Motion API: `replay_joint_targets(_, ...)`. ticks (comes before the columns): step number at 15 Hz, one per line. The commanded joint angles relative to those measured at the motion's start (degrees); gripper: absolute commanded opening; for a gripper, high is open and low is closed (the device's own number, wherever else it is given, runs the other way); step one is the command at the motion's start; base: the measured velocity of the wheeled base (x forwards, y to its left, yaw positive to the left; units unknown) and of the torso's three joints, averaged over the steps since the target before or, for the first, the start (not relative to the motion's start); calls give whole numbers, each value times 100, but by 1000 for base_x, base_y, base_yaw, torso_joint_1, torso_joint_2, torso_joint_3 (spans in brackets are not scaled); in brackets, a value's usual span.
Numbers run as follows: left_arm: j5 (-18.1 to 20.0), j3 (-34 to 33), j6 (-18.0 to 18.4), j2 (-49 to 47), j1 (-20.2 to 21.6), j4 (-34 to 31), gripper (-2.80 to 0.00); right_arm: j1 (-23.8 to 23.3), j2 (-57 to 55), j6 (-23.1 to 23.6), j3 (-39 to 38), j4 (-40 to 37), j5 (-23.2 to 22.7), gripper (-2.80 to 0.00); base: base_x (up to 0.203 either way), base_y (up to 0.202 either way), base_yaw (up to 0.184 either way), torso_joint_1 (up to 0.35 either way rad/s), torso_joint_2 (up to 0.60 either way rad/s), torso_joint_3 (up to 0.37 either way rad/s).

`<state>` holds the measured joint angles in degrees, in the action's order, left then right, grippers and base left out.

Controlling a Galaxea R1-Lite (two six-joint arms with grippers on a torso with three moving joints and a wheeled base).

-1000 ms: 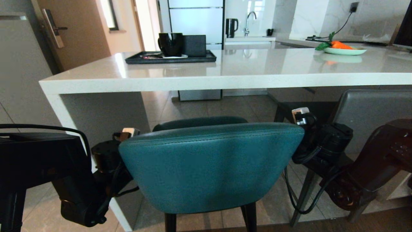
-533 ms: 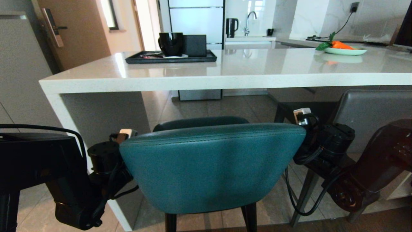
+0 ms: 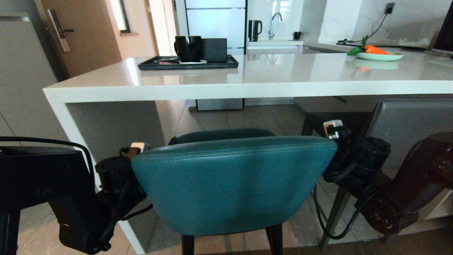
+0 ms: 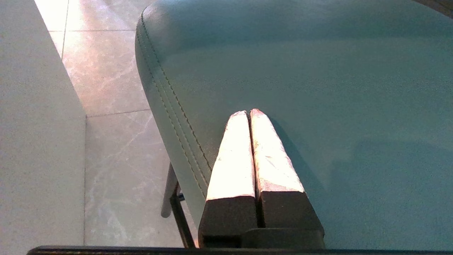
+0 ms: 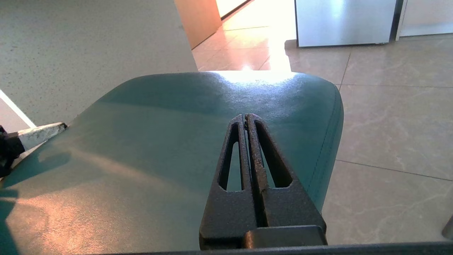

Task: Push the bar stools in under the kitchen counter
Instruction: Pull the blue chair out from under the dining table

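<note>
both arms show only a slight creep; left gripper (image 4: 249, 113) and right gripper (image 5: 246, 117), fingers together, flank the teal stool (image 3: 230, 180), seat already under the counter (image 3: 247, 86).

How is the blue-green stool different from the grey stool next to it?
The teal stool has a curved, rounded back; the grey stool has a flat, square one. The teal stool stands in the middle, between both arms; the grey stool stands off to the right, partly hidden. Both stand at the white counter.
</note>
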<state>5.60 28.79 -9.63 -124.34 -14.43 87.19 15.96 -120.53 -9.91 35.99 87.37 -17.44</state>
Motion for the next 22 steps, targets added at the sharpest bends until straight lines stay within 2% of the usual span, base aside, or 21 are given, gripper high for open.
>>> replay_joint_targets(1,3,-5,-4,15,-11,48,-280,-5,-85,-2,-4,29,-13,-280,0,0,0,0,0,0)
replay_joint_targets(4,3,-14,-4,15,-16,48,-280,-5,-111,-2,-4,29,-5,-280,-29,0,-1,3,1,2)
replay_joint_targets(14,-15,85,6,-1,-42,48,-280,-49,-139,-2,6,29,66,-280,-186,0,-2,3,3,4)
replay_joint_targets(19,-119,546,5,-202,-289,-41,-280,-323,-298,1,303,29,75,-280,0,0,0,0,0,0)
replay_joint_targets(22,-114,626,5,-222,-281,-44,-280,-468,-320,-11,330,29,66,-280,0,0,0,0,0,0)
